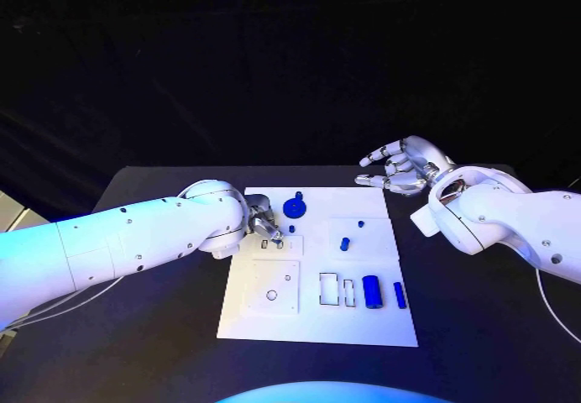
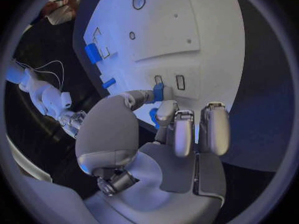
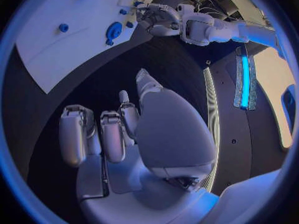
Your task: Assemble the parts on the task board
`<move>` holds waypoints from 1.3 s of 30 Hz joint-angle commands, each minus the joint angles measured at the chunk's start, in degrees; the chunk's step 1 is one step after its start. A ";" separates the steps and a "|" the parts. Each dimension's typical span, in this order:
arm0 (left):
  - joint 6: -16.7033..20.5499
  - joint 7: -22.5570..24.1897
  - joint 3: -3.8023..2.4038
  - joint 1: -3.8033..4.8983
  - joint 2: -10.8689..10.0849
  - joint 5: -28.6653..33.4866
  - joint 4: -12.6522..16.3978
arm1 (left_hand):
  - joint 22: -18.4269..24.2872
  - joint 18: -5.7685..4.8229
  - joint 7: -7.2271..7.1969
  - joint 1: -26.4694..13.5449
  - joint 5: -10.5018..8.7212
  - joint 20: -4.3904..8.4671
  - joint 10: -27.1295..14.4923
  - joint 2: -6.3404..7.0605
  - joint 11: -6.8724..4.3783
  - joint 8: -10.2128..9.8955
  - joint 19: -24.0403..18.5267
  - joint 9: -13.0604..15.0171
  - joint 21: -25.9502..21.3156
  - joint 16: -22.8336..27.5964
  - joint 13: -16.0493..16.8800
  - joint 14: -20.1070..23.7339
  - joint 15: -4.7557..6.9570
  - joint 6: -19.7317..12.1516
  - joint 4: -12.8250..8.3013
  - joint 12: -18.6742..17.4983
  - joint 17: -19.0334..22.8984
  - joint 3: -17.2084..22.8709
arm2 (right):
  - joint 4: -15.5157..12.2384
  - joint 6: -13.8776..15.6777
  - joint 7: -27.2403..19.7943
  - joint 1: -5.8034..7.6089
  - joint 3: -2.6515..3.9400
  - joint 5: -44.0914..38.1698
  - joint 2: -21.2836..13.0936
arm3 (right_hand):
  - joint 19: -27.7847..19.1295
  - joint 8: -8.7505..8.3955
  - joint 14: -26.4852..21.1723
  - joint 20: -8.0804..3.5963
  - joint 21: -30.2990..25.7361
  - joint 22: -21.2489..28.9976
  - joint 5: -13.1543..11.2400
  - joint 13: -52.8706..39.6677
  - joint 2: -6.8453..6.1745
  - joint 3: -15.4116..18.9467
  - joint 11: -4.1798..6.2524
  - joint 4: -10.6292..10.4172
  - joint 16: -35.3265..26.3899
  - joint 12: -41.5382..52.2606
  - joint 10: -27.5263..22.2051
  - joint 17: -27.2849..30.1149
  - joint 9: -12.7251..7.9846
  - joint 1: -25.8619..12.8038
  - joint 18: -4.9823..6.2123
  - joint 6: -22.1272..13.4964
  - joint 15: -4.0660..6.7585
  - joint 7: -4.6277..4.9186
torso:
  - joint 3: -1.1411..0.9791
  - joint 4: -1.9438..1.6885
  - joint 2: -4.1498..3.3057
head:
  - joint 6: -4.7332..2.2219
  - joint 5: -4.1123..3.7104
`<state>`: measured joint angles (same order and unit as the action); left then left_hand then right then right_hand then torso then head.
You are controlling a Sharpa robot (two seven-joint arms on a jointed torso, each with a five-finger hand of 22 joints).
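Pinching a small blue part (image 2: 159,91), left hand (image 2: 163,115) over task board (image 1: 317,322).

The left hand (image 1: 265,227) covers part of the task board (image 1: 273,323); the small blue part (image 2: 158,91) at its fingertips is half hidden.

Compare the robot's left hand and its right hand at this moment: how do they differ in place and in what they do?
The left hand is over the task board, while the right hand is off the board, above the black table past the board's far right corner. The left hand pinches a small blue part near two slots; the right hand holds nothing, its fingers apart. Both are silver hands on white arms.
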<state>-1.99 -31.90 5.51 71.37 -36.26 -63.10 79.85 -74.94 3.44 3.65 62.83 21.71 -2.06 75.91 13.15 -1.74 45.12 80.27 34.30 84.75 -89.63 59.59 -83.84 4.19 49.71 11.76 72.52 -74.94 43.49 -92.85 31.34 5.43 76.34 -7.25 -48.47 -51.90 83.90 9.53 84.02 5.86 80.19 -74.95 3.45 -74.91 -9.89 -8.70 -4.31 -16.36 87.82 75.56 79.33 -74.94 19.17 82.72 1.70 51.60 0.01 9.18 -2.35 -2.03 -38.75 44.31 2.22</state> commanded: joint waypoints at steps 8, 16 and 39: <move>-2.08 0.27 0.04 -0.07 -0.04 -0.08 0.89 | -1.62 -0.46 -1.29 -0.32 0.49 0.01 0.63 -0.27 -0.01 0.40 0.56 9.58 0.26 -0.04 0.13 -5.93 0.45 1.79 -10.68 0.23 -14.31 10.47 | 0.05 -0.89 -0.44 -0.11 -0.02 -0.74 0.05 | 1.39 0.24 4.64 0.27 -0.12 -9.84 -0.03 -3.37 0.31 0.26 -0.02 0.06 -0.32 -0.35 -0.45 -10.23 0.05 0.14 0.57 0.36 -0.13 -0.03 | 0.03 -0.04 0.02 | 0.19 -0.03; -2.81 0.01 0.04 -0.07 -0.14 0.91 1.02 | -1.60 -0.46 -1.37 -0.46 0.65 0.03 0.82 -0.28 -0.07 0.43 0.55 9.61 0.25 -0.06 0.33 -5.94 0.49 1.95 -10.74 0.33 -14.36 10.54 | 0.06 -0.93 -0.42 -0.14 -0.03 -0.78 0.06 | 1.43 0.29 4.64 0.26 -0.09 -9.86 -0.03 -3.39 0.33 0.36 -0.01 0.04 -0.33 -0.31 -0.42 -10.24 0.06 0.05 0.56 0.31 -0.11 -0.04 | 0.09 -0.01 0.02 | 0.34 -0.04; -3.68 -0.45 0.05 -0.07 0.12 0.71 0.67 | -1.72 -0.48 -1.43 -0.68 0.74 0.06 0.93 -0.30 -0.13 0.45 0.64 9.64 0.29 -0.05 0.31 -5.93 0.53 2.13 -10.75 0.31 -14.33 10.59 | 0.12 -0.95 -0.40 -0.23 -0.04 -0.83 0.11 | 1.43 0.29 4.64 0.26 -0.09 -9.86 -0.03 -3.39 0.33 0.36 -0.01 0.04 -0.33 -0.31 -0.42 -10.24 0.06 0.05 0.56 0.31 -0.11 -0.04 | 0.05 -0.04 0.03 | 0.64 0.01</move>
<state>-4.51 -32.22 5.55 71.33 -36.27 -62.67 80.52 -74.92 3.46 3.46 62.12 22.18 -1.85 76.39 13.42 -1.82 45.34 80.48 39.84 84.75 -89.63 59.94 -84.05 4.40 50.32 11.76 72.51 -74.92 43.49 -92.71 31.11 5.45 76.17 -7.29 -48.67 -51.83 83.90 9.52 84.02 5.86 80.19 -74.92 3.45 -74.90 -9.89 -8.70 -4.32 -16.36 87.82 75.56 79.33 -74.91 19.15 82.73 1.70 51.60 0.01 9.18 -2.31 -2.08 -38.74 44.94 2.22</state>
